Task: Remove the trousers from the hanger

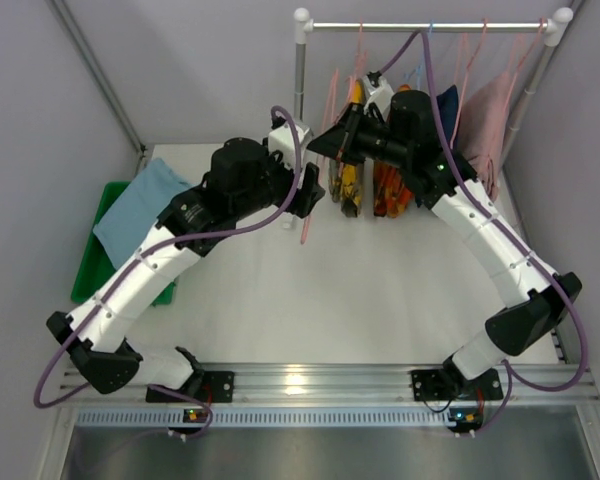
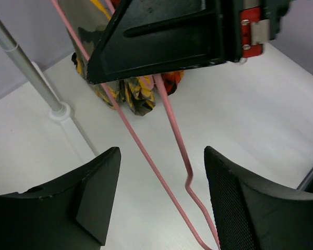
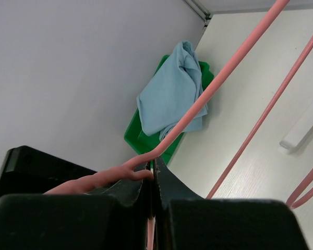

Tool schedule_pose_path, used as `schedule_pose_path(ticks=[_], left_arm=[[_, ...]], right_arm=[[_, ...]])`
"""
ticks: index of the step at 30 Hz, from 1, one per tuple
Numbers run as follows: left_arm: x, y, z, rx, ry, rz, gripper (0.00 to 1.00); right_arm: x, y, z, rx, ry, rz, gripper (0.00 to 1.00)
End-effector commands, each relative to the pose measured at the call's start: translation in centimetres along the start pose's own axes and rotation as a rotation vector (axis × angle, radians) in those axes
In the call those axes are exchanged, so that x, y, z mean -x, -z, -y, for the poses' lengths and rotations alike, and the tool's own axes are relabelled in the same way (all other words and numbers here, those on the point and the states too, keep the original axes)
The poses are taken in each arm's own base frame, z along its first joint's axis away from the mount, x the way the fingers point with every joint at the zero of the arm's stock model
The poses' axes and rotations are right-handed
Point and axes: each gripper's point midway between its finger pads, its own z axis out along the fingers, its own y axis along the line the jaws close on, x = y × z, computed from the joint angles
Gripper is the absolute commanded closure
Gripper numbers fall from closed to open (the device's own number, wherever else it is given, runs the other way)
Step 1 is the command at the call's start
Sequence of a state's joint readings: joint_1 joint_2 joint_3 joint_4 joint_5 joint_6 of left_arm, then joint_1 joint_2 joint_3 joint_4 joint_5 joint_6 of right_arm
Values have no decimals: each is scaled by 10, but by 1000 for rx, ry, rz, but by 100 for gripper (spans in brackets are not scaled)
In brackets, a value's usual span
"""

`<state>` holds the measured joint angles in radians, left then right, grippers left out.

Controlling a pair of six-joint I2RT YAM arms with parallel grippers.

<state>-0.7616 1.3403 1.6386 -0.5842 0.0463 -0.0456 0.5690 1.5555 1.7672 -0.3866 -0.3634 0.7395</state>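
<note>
The right pincer [image 3: 154, 174] is clamped on a pink hanger [image 3: 219, 83] at 12 o'clock. The left pincer [image 2: 161, 161] stands open around pink wires. The blue trousers [image 1: 140, 205] lie at 9 o'clock.

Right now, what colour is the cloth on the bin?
The cloth is light blue; best in right wrist view.

Light's bright & even from overhead in all 3 views, no hard shadows. I only see faint grey ones on the table [image 1: 280, 300] below the fingers. Small glare spot on the metal rail [image 1: 295, 379], well in front of them at the near edge. Left wrist cam: left fingers [image 2: 88, 192] near-black, little detail, edges a bit soft; table beyond them sharp. Right wrist cam: right fingers [image 3: 172, 190] blurry up close, pink hanger [image 3: 211, 88] soft where they pinch it, crisper farther out.
</note>
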Motion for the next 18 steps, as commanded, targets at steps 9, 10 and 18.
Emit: schedule_pose_path(ticks=[9, 10, 18], left_arm=[[20, -11, -19, 150, 29, 47, 57], [20, -11, -18, 145, 38, 49, 70], [31, 8, -15, 146, 111, 98, 100]], right_arm=[[10, 6, -31, 74, 6, 45, 100], [10, 5, -31, 74, 6, 45, 100], [10, 5, -32, 86, 24, 48, 63]])
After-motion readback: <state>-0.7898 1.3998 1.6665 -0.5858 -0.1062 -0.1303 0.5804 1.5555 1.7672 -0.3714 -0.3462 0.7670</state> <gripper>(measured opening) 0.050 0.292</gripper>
